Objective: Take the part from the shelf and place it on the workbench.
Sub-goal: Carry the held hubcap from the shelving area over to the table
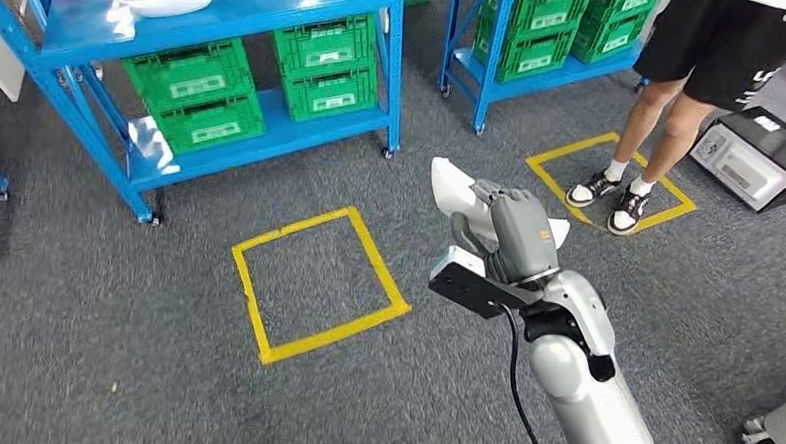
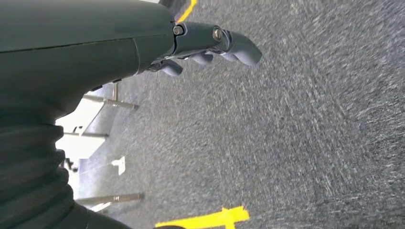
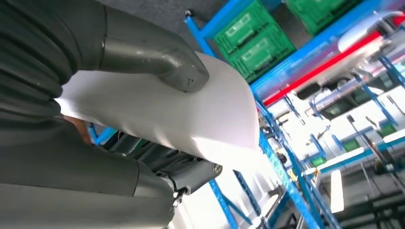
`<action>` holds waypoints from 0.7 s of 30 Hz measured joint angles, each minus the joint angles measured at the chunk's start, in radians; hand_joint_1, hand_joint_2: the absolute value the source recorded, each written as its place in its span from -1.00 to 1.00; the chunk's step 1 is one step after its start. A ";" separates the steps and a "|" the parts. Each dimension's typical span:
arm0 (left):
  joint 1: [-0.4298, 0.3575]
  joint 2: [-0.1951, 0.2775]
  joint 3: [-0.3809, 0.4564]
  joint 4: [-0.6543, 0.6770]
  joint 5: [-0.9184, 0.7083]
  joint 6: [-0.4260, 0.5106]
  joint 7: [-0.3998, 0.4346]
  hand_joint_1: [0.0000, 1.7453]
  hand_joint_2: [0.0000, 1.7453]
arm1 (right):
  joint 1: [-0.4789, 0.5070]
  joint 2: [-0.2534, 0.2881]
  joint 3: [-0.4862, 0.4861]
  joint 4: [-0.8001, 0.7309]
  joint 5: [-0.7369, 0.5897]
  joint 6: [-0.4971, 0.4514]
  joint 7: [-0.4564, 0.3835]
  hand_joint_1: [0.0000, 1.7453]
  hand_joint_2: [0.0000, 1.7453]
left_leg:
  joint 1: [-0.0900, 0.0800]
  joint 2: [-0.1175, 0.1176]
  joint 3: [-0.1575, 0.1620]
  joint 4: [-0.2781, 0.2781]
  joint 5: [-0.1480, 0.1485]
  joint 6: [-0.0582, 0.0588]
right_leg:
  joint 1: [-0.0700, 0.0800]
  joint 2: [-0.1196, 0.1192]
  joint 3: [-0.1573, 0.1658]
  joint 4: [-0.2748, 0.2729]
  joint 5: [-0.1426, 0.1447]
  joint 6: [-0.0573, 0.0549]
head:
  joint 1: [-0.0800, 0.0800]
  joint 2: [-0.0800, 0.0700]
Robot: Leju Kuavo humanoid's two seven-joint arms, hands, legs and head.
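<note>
Head view: right hand (image 1: 513,237) carrying white part (image 1: 451,187) above carpet, off shelf (image 1: 262,141). Thumb (image 3: 157,62) and fingers pinching part between them (grip looking firm). Advice: keeping part level, grip steady while turning toward workbench. Part being smooth, curved, glossy shell. Left hand (image 2: 210,45) hanging, fingers loosely curled, holding nothing.
</note>
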 joint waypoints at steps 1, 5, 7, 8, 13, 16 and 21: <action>0.002 0.003 0.001 0.000 0.007 0.003 -0.002 -1.00 1.00 | 0.002 0.003 -0.002 0.001 -0.011 -0.001 -0.009 1.00 1.00 | 0.001 0.010 0.001 0.000 0.005 -0.007 | 0.003 0.007 -0.003 -0.010 -0.003 -0.017 | 0.000 0.000; 0.018 0.016 0.012 0.000 0.049 0.015 -0.011 -1.00 1.00 | 0.015 0.023 -0.024 0.004 -0.044 -0.001 -0.051 1.00 1.00 | 0.010 -0.029 -0.036 0.088 -0.071 -0.032 | 0.002 0.036 -0.030 -0.011 0.028 -0.054 | -0.001 0.000; 0.026 0.024 0.026 0.000 0.071 0.022 -0.016 -1.00 1.00 | 0.022 0.037 -0.037 0.010 -0.065 0.001 -0.077 1.00 1.00 | 0.008 -0.056 -0.077 0.218 -0.148 -0.034 | 0.005 0.055 -0.047 -0.010 0.042 -0.060 | -0.002 0.000; 0.029 0.029 0.034 0.000 0.078 0.026 -0.019 -1.00 1.00 | 0.026 0.044 -0.044 0.016 -0.076 0.002 -0.088 1.00 1.00 | 0.007 -0.061 -0.087 0.262 -0.165 -0.032 | 0.008 0.066 -0.055 -0.009 0.048 -0.061 | -0.002 0.000; 0.032 0.056 0.052 -0.002 0.070 0.039 -0.024 -1.00 1.00 | 0.036 0.072 -0.083 0.041 -0.098 0.003 -0.112 1.00 1.00 | -0.002 -0.123 0.075 0.040 -0.081 0.003 | 0.014 0.115 -0.072 -0.008 0.072 -0.053 | -0.001 0.000; 0.033 0.067 0.052 -0.004 0.062 0.043 -0.010 -1.00 1.00 | 0.050 0.082 -0.101 0.041 -0.098 0.002 -0.115 1.00 1.00 | -0.008 -0.136 0.110 -0.022 -0.073 0.010 | 0.008 0.142 -0.081 -0.011 0.084 -0.034 | -0.001 0.000; 0.032 0.072 0.053 -0.006 0.058 0.047 -0.002 -1.00 1.00 | 0.060 0.085 -0.127 0.039 -0.099 0.001 -0.134 1.00 1.00 | 0.003 -0.071 0.106 -0.048 -0.054 0.032 | 0.011 0.083 -0.162 0.137 0.000 -0.008 | 0.008 0.000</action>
